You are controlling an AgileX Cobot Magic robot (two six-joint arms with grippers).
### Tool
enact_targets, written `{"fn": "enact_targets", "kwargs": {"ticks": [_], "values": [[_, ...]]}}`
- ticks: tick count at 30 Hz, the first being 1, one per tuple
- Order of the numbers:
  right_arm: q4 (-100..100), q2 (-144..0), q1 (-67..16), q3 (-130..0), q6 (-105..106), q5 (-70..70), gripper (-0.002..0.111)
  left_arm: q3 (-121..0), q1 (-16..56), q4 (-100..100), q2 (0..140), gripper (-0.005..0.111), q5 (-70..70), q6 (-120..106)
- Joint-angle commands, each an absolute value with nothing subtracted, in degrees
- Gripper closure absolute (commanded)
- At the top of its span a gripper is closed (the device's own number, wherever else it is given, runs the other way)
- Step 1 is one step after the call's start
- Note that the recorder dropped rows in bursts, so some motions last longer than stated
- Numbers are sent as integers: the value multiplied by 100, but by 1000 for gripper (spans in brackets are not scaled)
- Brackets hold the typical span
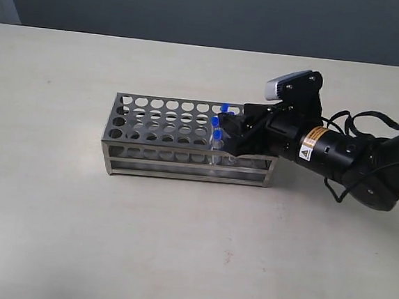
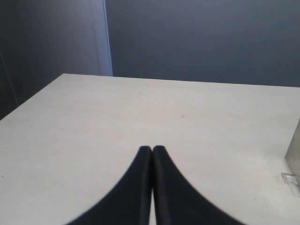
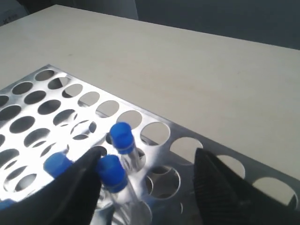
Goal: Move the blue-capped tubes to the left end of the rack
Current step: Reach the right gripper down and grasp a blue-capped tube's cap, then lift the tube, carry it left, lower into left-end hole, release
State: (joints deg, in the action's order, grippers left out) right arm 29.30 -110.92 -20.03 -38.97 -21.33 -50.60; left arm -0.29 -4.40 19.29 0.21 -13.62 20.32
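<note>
Attention is given first to the exterior view, where the rack (image 1: 139, 120), a silver metal test-tube rack, is seen standing lengthwise on the pale table (image 1: 52, 234). The blue-capped tubes (image 1: 217, 135) are gathered in holes toward its right end, and three blue caps can be made out there. The holes at the left end are seen to be unfilled. The right gripper (image 1: 230, 135) is reached in low over the right end of the rack, right at the tubes. The left arm is not shown in this view.

In the left wrist view, the left gripper (image 2: 152, 157) is seen with its fingers pressed together and holding nothing, above bare table and well apart from the tubes. Only a corner of the rack (image 2: 294, 154) is caught at the frame edge.

In the right wrist view, the right gripper (image 3: 149, 161) is shown with its jaws spread wide. One tube (image 3: 112, 172) is placed just beside one finger and another (image 3: 123, 135) a little beyond it, with nothing pinched yet. The step in hand is judged to be the approach to a first pick. A closing on a single tube is called for next, then a straight lift clear of its hole, so that neighbouring tubes are not knocked.
</note>
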Motion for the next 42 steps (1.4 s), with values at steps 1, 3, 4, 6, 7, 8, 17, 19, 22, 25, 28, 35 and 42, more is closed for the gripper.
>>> {"fn": "enact_targets", "kwargs": {"ticks": [1,3,4,6,7,8,17,19,22,25,28,35,42], "values": [[2938,-11183,-2008,-3945,-2104,-5055,66,-10,-387,1914,0,106,-1375,2038],[2928,-11183,-2008,-3945,-2104,-5055,79,-10,-387,1914,0,106,-1375,2038],[2927,-11183,-2008,-3945,-2104,-5072,87,-10,-387,1914,0,106,-1375,2038],[2927,-11183,-2008,-3945,-2104,-5072,101,-10,-387,1914,0,106,-1375,2038],[2927,-11183,-2008,-3945,-2104,-5072,108,-10,-387,1914,0,106,-1375,2038],[2927,-11183,-2008,-3945,-2121,-5072,109,-10,-387,1914,0,106,-1375,2038],[3511,-10557,-2008,-3945,-2277,-4402,109,-10,-387,1914,0,106,-1375,2038],[3603,-10224,-2008,-3945,-2298,-4203,109,-10,-387,1914,0,106,-1375,2038],[3686,-9646,-2008,-3969,-2298,-4034,109,-10,-387,1914,0,106,-1375,2038],[3735,-9119,-2016,-4140,-2320,-3915,109,-10,-387,1914,0,106,-1375,2038],[3760,-8949,-2163,-4524,-2485,-3790,109,-10,-387,1914,0,106,-1375,2038],[4261,-10573,-3471,-7030,-3057,-2593,109,-10,-387,1914,0,106,-1375,2038],[4488,-11755,-3939,-8089,-3493,-2220,109,-10,-387,1914,0,106,-1375,2038]]}}
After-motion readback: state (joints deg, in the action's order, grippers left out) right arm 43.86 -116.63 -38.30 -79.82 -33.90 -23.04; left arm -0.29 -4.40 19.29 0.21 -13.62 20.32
